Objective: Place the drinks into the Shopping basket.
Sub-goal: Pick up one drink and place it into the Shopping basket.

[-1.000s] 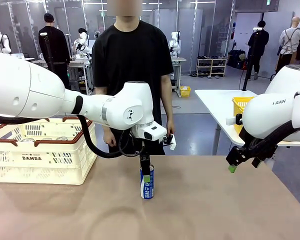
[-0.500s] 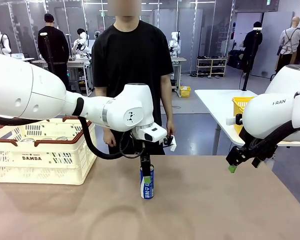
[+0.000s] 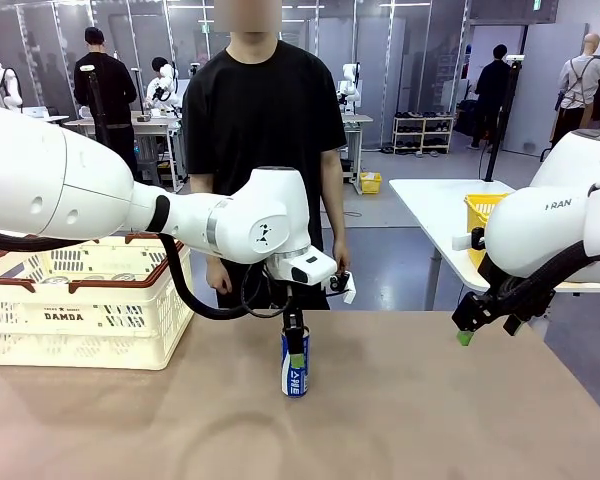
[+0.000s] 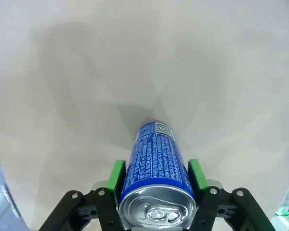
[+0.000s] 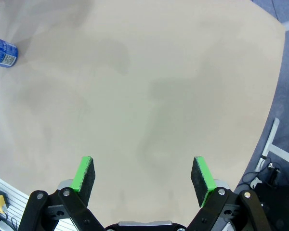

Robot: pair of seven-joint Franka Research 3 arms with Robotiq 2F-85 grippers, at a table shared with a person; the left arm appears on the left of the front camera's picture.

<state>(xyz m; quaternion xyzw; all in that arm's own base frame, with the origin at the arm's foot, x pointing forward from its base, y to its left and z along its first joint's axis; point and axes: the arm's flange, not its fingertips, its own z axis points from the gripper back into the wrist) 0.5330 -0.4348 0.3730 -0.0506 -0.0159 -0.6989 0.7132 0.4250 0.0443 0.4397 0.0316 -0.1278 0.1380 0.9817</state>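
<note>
Can (image 4: 156,161): blue, upright mid-table (image 3: 430,420), clamped near its top between the left gripper (image 4: 155,179) pads.
Basket (image 3: 80,315): far left, well apart from can.
Right gripper (image 5: 142,175): jaws apart, empty.
Advice: lift straight, clear the basket rim, lower before release.
Writing: "DAMDA" on basket; can print unreadable.

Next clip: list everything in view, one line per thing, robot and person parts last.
Can: one, blue, upright mid-table, clamped near its top.
Shopping basket: one, cream with brown rim, table's left; silver can tops show inside, count unclear.
Yellow basket: one, on the white side table behind right.
Table: one, tan.
Left gripper: black, green pads, shut on the can.
Right gripper: open, hanging above bare table at right.
People: several, one in black shirt standing at far side, others in background.
</note>
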